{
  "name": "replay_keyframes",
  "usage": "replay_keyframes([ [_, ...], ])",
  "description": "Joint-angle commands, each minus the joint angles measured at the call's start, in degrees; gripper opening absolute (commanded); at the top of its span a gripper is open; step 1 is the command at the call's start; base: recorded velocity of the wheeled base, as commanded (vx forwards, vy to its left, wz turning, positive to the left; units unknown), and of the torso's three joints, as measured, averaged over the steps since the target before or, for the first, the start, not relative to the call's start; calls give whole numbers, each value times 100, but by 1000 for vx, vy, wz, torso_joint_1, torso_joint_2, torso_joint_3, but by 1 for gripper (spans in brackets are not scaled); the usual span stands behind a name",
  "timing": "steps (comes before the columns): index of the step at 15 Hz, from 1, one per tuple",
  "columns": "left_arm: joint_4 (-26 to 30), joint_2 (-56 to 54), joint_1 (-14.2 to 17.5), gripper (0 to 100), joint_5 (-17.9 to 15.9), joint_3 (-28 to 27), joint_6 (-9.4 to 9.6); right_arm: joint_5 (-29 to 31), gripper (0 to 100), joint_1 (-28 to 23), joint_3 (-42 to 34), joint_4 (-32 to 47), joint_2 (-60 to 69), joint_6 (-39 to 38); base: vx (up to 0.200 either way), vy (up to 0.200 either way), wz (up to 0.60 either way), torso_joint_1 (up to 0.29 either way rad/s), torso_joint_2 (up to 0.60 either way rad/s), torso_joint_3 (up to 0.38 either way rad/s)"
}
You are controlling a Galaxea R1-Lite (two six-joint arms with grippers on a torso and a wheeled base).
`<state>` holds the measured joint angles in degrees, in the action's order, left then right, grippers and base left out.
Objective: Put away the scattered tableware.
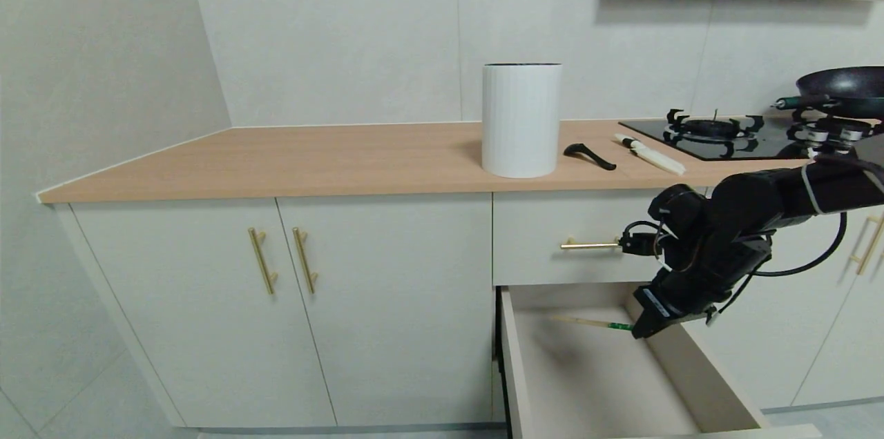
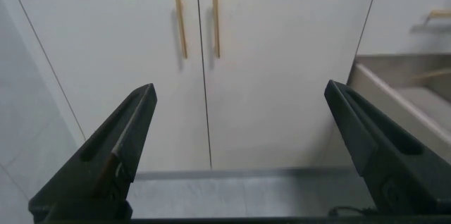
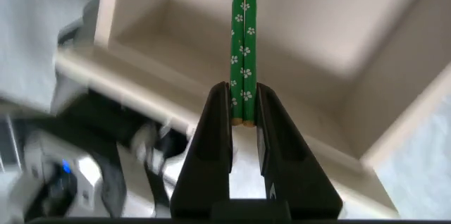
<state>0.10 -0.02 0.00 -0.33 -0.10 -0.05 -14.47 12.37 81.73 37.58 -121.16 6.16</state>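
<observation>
My right gripper point(image 1: 639, 330) hangs over the pulled-out drawer point(image 1: 525, 377) below the counter, shut on a pair of chopsticks point(image 1: 590, 322) with green flowered ends. In the right wrist view the chopsticks point(image 3: 244, 48) stick out from between the fingers point(image 3: 211, 146) over the drawer's pale inside point(image 3: 331, 20). On the wooden counter lie a black-handled utensil point(image 1: 589, 155) and a white knife point(image 1: 650, 154), to the right of a tall white cylinder holder point(image 1: 520, 119). My left gripper point(image 2: 239, 160) stands open, low in front of the shut cabinet doors point(image 2: 204, 76).
A gas hob point(image 1: 718, 132) with a black pan point(image 1: 839, 90) sits at the counter's right end. A shut drawer with a brass handle point(image 1: 588, 244) lies just above the pulled-out one. The cabinet doors point(image 1: 283, 301) to the left are shut.
</observation>
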Motion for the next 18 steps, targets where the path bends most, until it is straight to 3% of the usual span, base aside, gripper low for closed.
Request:
replay_keyframes([
  [1, -1, 2, 0, 100, -2, 1, -4, -3, 0, 2, 19, -146, -276, -18, 0, 0, 0, -251, 349, 124],
  [8, -1, 2, 0, 100, -2, 1, 5, 14, 0, 72, 116, -1508, -997, -580, 0, 0, 0, -76, 227, 82],
  [9, -1, 2, 0, 100, -2, 1, 5, 32, 0, 204, 379, -1711, -1270, -1248, 0, 0, 0, 0, 0, 0],
  [18, -1, 2, 0, 100, -2, 1, 5, 902, 0, 573, 1381, -1711, -2456, -2119, 0, 0, 0, 0, 0, 0],
])
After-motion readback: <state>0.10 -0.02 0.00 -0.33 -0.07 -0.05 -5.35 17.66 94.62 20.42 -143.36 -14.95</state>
